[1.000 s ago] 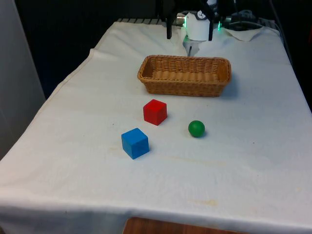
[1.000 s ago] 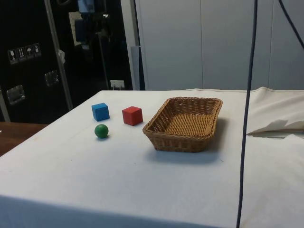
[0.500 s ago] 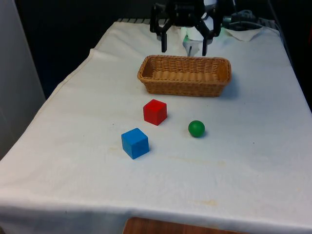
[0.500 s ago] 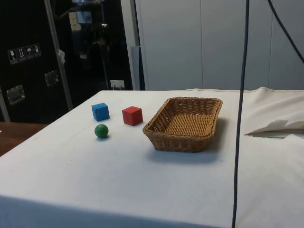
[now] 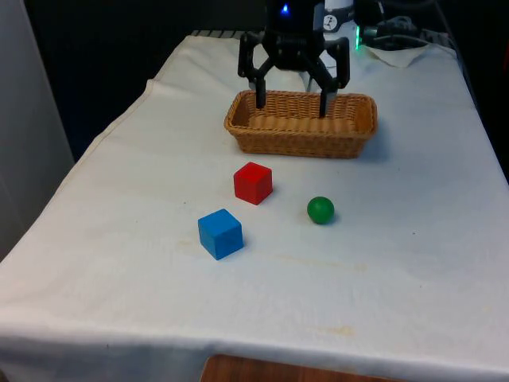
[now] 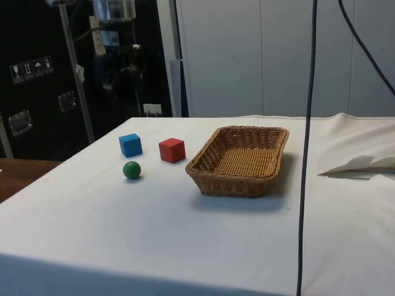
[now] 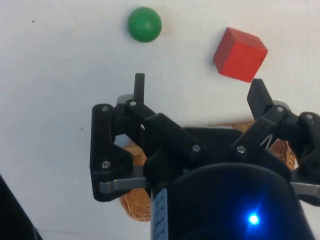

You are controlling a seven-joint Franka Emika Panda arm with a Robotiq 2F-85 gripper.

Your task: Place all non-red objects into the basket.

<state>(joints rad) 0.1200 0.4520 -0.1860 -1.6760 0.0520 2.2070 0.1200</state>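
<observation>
over the wicker basket (image 5: 301, 123) at the far end of the surface (image 5: 398, 263), the gripper (image 5: 291, 102) is hanging with its fingers (image 5: 260, 94) spread wide apart and nothing between them. nothing non-red is sitting in the basket yet, as far as i can tell. the blue cube (image 5: 220, 233), the green ball (image 5: 320, 210) and the red cube (image 5: 253, 182) are all sitting on the cloth nearer the camera, each apart from the others. the thing i'm worrying about: the red cube is lying right between the basket and the blue cube, so a low approach is risking a finger clipping it and shoving it around. the ball is also looking like it'd roll off if the fingers are closing off-center on it.
</observation>
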